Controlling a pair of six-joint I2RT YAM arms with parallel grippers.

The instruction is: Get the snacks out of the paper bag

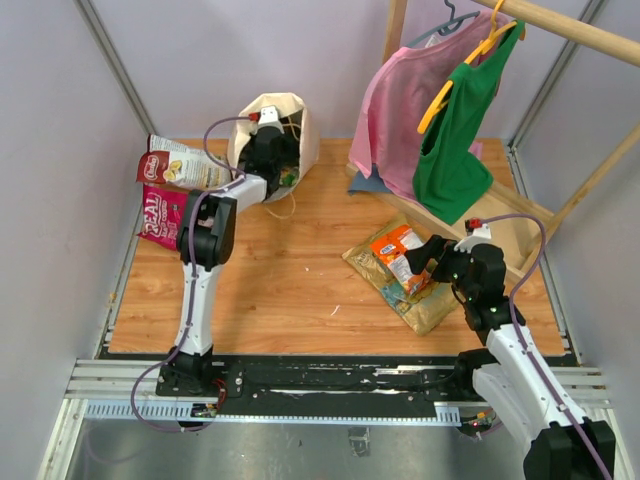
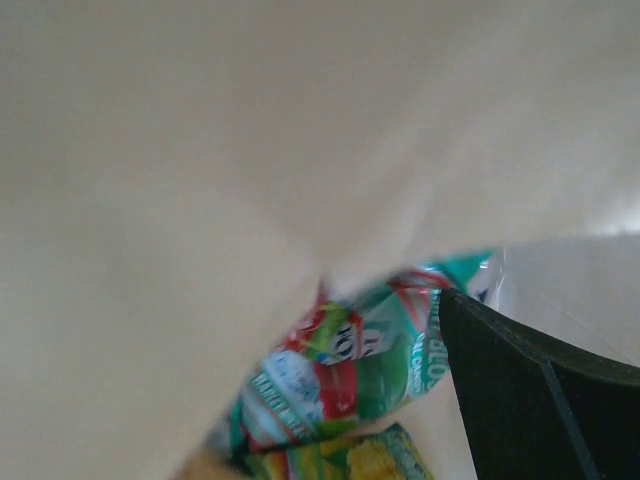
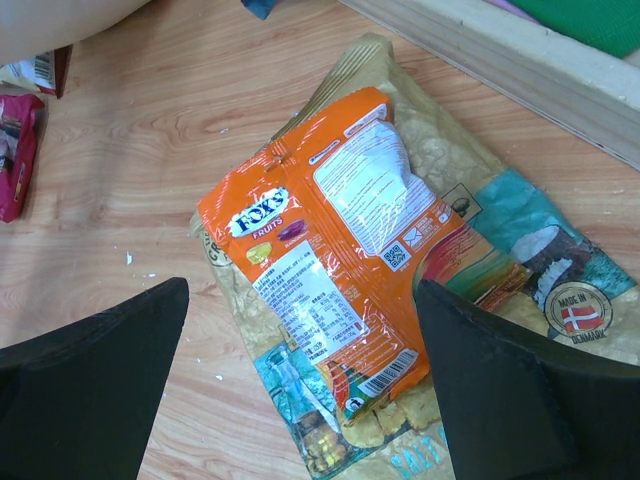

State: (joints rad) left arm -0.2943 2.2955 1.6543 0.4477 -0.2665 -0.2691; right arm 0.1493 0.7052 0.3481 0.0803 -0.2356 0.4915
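Note:
The paper bag (image 1: pixel 290 115) stands at the back of the table, its mouth toward me. My left gripper (image 1: pixel 268 148) is inside it. In the left wrist view the bag's tan wall (image 2: pixel 200 180) fills the frame and hides one finger; the other finger (image 2: pixel 540 400) stands far right, so the jaws are open around a green-red packet (image 2: pixel 350 370) above a yellow-green one (image 2: pixel 360 462). A red-white packet (image 1: pixel 180 168) and a magenta packet (image 1: pixel 160 215) lie at the left. My right gripper (image 1: pixel 430 262) is open and empty above an orange packet (image 3: pixel 320 250) on a tan packet (image 3: pixel 500 250).
A wooden clothes rack (image 1: pixel 505 215) stands at the back right with a pink shirt (image 1: pixel 395 105) and a green shirt (image 1: pixel 455 145) hanging over the table. Walls close in on the left, back and right. The magenta packet's edge shows in the right wrist view (image 3: pixel 15 150).

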